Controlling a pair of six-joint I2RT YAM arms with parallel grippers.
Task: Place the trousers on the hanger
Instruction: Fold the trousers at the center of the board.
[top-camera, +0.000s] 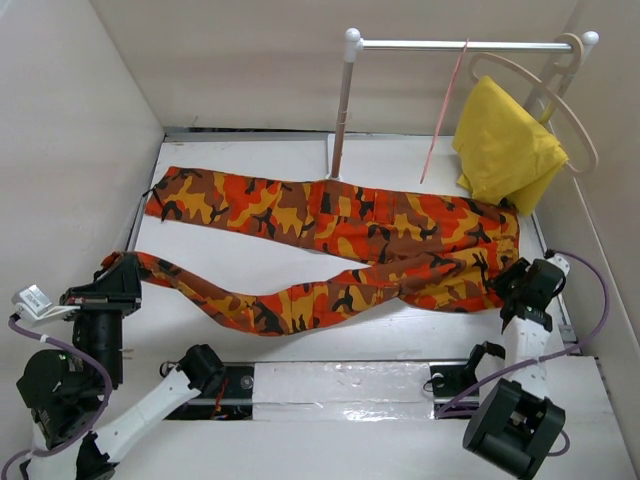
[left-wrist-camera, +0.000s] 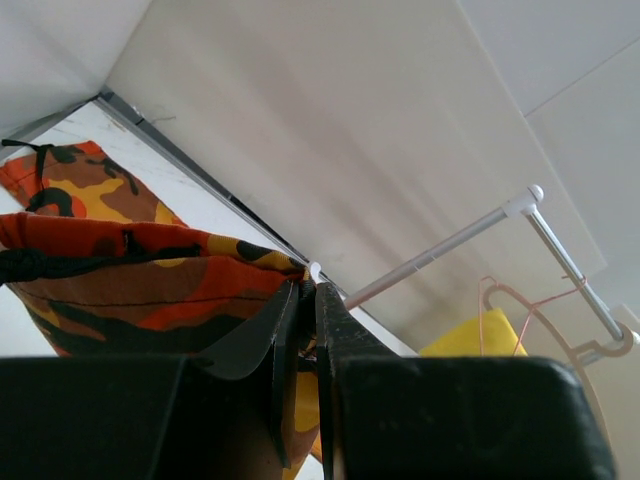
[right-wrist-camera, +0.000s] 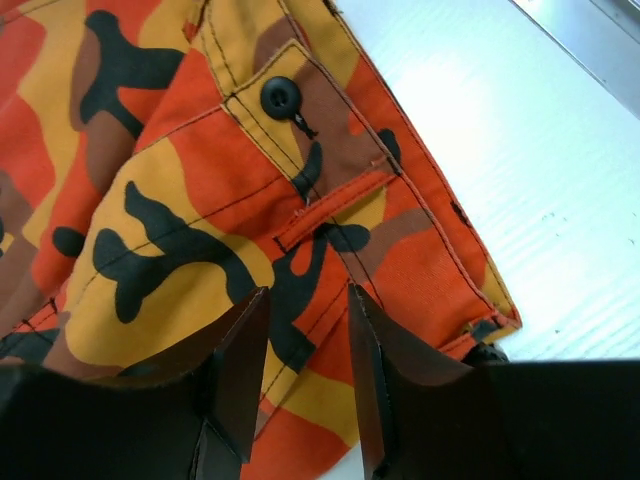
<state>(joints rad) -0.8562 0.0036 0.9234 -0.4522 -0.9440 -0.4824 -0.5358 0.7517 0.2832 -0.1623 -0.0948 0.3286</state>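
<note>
The camouflage trousers (top-camera: 340, 235) lie mostly flat on the table, legs to the left and waist to the right. My left gripper (top-camera: 126, 264) is shut on the cuff of the near leg; in the left wrist view the jaws (left-wrist-camera: 310, 287) pinch the trousers' cloth (left-wrist-camera: 120, 280), lifted high. My right gripper (top-camera: 508, 284) is open and hovers over the waist end. In the right wrist view its fingers (right-wrist-camera: 307, 296) straddle a belt loop under a buttoned pocket (right-wrist-camera: 300, 130). The thin pink hanger (top-camera: 444, 112) hangs edge-on from the rail and also shows in the left wrist view (left-wrist-camera: 522, 300).
A metal rail (top-camera: 460, 45) on a white post (top-camera: 343, 110) stands at the back. A plain yellow cloth (top-camera: 505, 150) hangs on a beige wooden hanger (top-camera: 565, 95) at the rail's right end. White walls close in on the left, back and right.
</note>
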